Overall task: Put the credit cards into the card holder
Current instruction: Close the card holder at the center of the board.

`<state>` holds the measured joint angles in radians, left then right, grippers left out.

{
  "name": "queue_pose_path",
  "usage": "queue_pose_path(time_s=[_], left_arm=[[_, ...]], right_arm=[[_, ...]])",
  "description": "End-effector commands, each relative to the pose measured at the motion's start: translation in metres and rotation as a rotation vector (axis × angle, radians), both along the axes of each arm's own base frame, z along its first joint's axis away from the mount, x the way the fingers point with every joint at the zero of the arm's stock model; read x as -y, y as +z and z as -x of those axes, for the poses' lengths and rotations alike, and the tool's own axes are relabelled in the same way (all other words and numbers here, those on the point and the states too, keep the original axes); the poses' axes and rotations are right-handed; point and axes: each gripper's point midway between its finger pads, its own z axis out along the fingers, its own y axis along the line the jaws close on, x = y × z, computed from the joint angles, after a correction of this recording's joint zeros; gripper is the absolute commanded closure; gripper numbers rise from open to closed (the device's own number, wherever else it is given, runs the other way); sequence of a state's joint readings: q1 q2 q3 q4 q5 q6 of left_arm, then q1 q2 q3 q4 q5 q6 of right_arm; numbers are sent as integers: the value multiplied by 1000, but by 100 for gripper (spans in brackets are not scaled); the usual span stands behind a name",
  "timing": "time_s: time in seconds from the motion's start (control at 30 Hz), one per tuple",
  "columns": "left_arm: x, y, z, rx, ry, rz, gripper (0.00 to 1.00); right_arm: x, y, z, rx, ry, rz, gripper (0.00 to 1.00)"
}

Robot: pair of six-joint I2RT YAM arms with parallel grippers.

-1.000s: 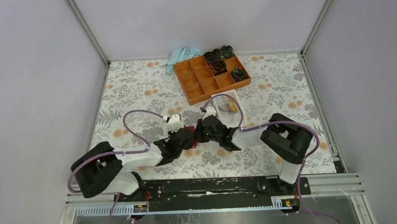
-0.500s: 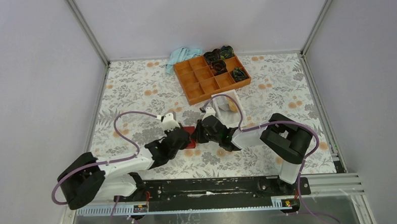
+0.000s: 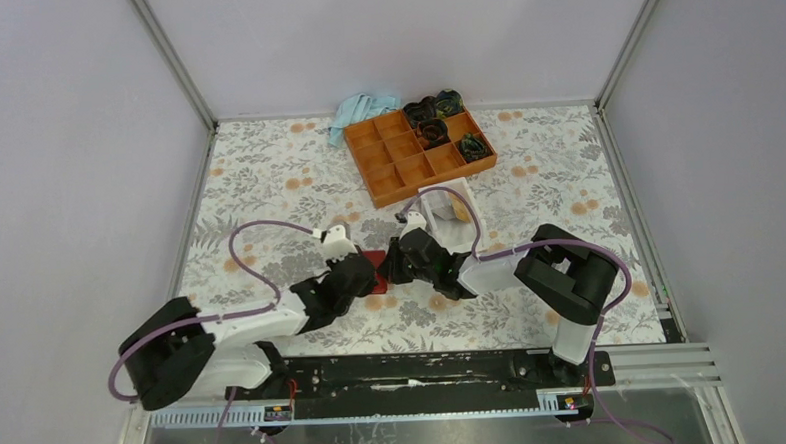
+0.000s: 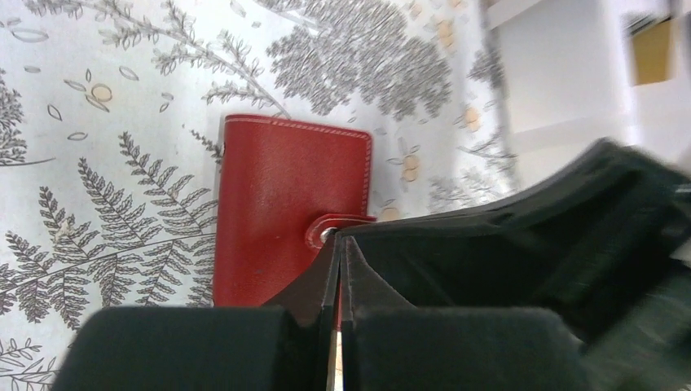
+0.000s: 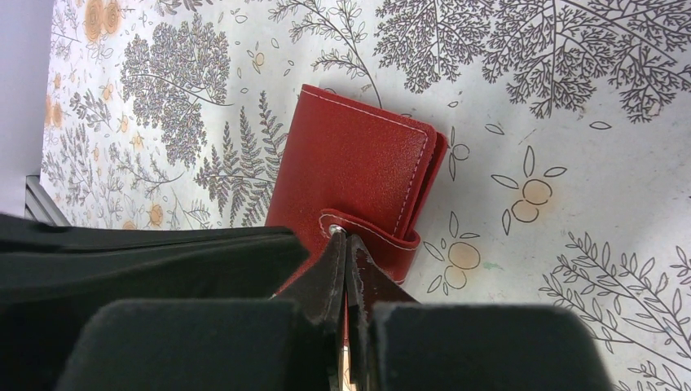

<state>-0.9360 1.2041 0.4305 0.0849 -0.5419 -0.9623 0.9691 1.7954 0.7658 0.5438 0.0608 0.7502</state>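
Note:
The card holder [image 3: 375, 260], a dark-red wallet, lies closed on the floral table between my two grippers, its snap tab fastened. It shows in the left wrist view [image 4: 277, 212] and in the right wrist view [image 5: 350, 175]. My left gripper [image 4: 339, 241] is shut, its tips against the snap button. My right gripper [image 5: 345, 238] is shut too, its tips at the same snap from the other side. Both grippers meet over the wallet in the top view: left [image 3: 368, 273], right [image 3: 388, 270]. Tan-gold credit cards [image 3: 461, 210] stand in a whitish box. No light blue cards show.
The whitish clear box [image 3: 446, 194] stands just behind the right gripper and shows in the left wrist view [image 4: 562, 81]. An orange compartment tray [image 3: 381, 193] with dark items sits at the back. A light blue cloth [image 3: 360, 111] lies at the back edge.
The left arm's elbow swung out to the left and down, then eased back slightly. The left gripper stayed at the wallet. The right arm and the wallet have not moved.

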Motion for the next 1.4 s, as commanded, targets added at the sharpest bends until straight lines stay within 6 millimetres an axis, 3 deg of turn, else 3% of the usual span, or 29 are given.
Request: queue_pose_path(time_s=[0.0, 0.1, 0.2, 0.43, 0.57, 0.8, 1.17, 1.3, 1.37], left_arm=[[5, -31, -1, -40, -15, -60, 100], [5, -52, -2, -65, -1, -86, 100], [0, -61, -4, -72, 21, -115, 100], [-8, -38, -6, -18, 52, -80, 100], [-12, -37, -3, -20, 61, -81, 100], [-12, -53, -3, -59, 60, -123, 100], [-13, -56, -2, -66, 61, -131, 100], [-15, -58, 0, -73, 60, -133, 100], [-16, -59, 0, -76, 60, -135, 100]], right_arm=[[-7, -6, 8, -20, 35, 15, 100], [-6, -6, 8, -23, 35, 15, 100], [-5, -6, 9, -22, 36, 17, 100], [-5, -3, 8, -15, 37, 12, 100], [-4, 1, 8, -4, 38, 9, 100], [-6, 11, 6, 15, 48, 8, 83], [3, 32, 4, 50, 6, -19, 72], [10, 31, 3, 42, -23, -17, 64], [13, 40, 2, 43, -41, -43, 59]])
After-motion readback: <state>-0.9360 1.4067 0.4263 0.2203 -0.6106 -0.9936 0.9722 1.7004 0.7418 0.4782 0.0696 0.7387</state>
